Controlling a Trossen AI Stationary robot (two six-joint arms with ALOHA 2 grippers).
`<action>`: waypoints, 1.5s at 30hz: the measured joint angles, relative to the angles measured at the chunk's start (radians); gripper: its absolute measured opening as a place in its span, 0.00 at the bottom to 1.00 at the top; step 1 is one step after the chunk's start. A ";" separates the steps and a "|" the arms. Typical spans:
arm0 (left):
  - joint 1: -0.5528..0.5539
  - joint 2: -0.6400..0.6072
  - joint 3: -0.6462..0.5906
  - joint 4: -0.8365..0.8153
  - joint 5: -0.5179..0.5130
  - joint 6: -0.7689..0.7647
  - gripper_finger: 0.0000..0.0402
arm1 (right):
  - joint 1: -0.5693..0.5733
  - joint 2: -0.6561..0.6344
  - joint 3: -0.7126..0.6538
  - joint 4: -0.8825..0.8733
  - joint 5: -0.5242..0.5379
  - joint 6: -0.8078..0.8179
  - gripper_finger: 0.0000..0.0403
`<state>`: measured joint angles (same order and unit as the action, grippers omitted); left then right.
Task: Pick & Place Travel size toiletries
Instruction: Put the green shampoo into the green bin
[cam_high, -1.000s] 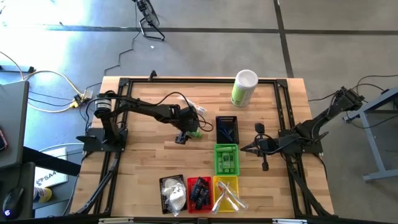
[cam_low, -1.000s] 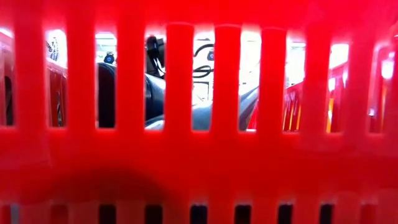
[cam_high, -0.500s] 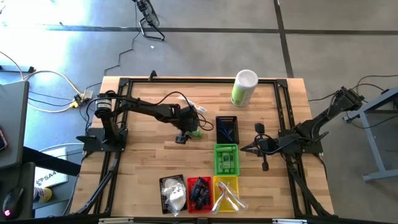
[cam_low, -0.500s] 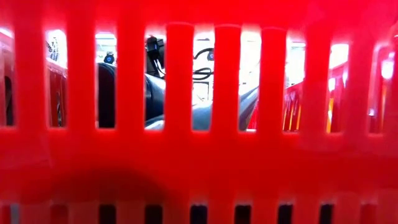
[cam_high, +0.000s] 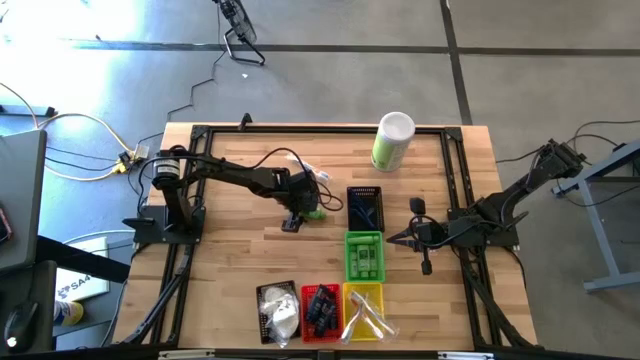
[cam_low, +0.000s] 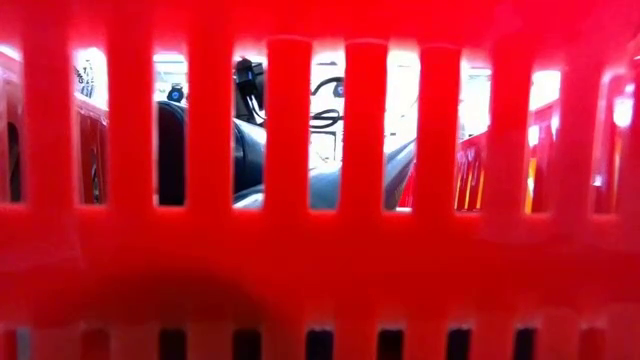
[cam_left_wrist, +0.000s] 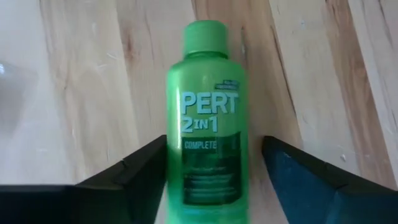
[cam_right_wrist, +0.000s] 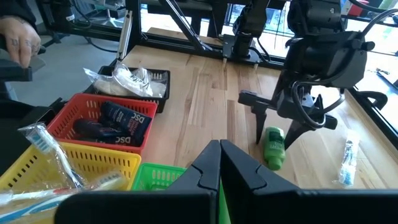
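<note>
Just left of the black basket (cam_high: 365, 208), your left gripper (cam_high: 303, 213) is hanging over a small green bottle (cam_left_wrist: 209, 118) that is lying flat on the wooden table (cam_high: 230, 250). Its fingers (cam_left_wrist: 134, 171) are standing apart on either side of the bottle (whether they are touching it, you cannot tell). To the right of that basket, your right gripper (cam_high: 396, 238) is waiting with its fingers (cam_right_wrist: 208, 168) pressed together, holding nothing.
</note>
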<state>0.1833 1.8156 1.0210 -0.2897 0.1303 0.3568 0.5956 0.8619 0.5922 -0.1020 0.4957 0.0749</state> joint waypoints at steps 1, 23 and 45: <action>0.000 0.000 0.000 0.000 0.001 -0.001 0.61 | 0.000 0.000 0.000 0.000 0.000 0.000 0.00; -0.001 0.000 -0.001 0.003 -0.006 -0.075 0.46 | 0.000 0.000 0.000 0.000 0.000 0.000 0.00; 0.000 -0.132 0.158 -0.124 -0.100 -0.106 0.46 | 0.000 0.000 0.000 -0.015 -0.003 0.000 0.00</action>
<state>0.1833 1.6840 1.1787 -0.4134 0.0307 0.2504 0.5953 0.8623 0.5926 -0.1173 0.4927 0.0746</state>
